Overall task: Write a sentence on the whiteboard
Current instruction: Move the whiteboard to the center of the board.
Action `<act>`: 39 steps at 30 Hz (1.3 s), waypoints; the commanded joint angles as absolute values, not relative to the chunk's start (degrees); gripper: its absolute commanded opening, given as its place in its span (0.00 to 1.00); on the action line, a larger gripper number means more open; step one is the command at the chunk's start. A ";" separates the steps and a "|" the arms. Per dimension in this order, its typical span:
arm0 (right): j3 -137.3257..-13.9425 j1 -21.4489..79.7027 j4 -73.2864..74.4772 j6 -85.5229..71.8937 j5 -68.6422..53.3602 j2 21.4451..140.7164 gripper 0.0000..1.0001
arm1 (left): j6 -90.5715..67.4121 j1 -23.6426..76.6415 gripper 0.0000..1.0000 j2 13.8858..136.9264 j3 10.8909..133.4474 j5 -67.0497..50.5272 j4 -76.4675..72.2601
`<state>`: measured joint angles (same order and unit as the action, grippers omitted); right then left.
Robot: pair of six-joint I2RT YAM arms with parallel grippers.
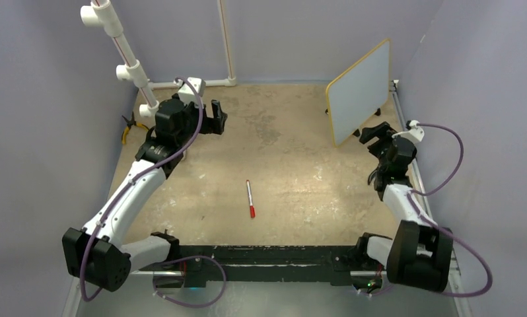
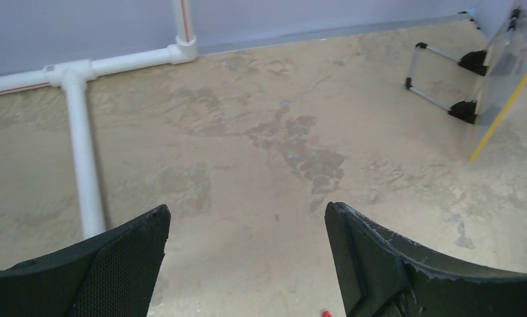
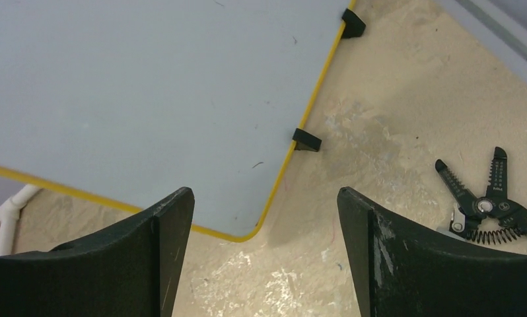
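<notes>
- The whiteboard point(image 1: 358, 92) stands in the far right corner of the table point(image 1: 294, 158). It rests on its long edge on black feet point(image 3: 306, 139) and leans back on a wire prop point(image 2: 432, 72). Its long axis runs slantwise from nearer the table's middle toward the far right corner, and its white face looks toward the table's right and near edges.
- The right hand point(image 1: 376, 132) hangs just beside the board's nearer lower corner, fingers spread, gripping nothing.
- Black stripping pliers point(image 3: 485, 201) lie on the table near the board's footed edge, apart from it.
- A marker point(image 1: 249, 199) lies at the table's middle, well apart from the board. Its long axis runs near to far, with the red cap toward the near edge.
- The left hand point(image 1: 216, 117) hovers toward the far left, fingers spread and empty.
- A white pipe frame point(image 1: 132, 66) rises at the far left corner, with yellow-handled pliers point(image 1: 130, 127) at the left edge beside it.
</notes>
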<state>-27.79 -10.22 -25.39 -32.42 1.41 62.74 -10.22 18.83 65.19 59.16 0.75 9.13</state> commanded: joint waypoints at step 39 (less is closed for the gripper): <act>-57.24 -17.75 -26.07 -29.39 -21.76 110.86 0.45 | -12.99 18.81 0.87 72.17 56.70 -11.69 2.55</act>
